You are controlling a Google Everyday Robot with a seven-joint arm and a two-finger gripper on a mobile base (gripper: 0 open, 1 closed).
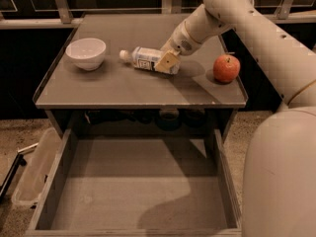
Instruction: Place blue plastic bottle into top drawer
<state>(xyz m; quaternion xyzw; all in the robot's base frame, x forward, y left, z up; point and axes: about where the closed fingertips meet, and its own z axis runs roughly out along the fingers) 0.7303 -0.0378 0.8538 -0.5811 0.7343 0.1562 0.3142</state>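
The blue plastic bottle (146, 59) lies on its side on the grey tabletop (118, 85), white cap pointing left toward the bowl. My gripper (167, 62) reaches down from the upper right and sits at the bottle's right end, its tan finger pad against the bottle's body. The top drawer (138, 191) is pulled out below the tabletop's front edge, and its flat bottom is bare.
A white bowl (86, 53) stands at the tabletop's left. A red apple (226, 68) sits at the right, close to my arm. My arm's large white body fills the right side. A clear plastic bin (34, 169) lies on the floor left of the drawer.
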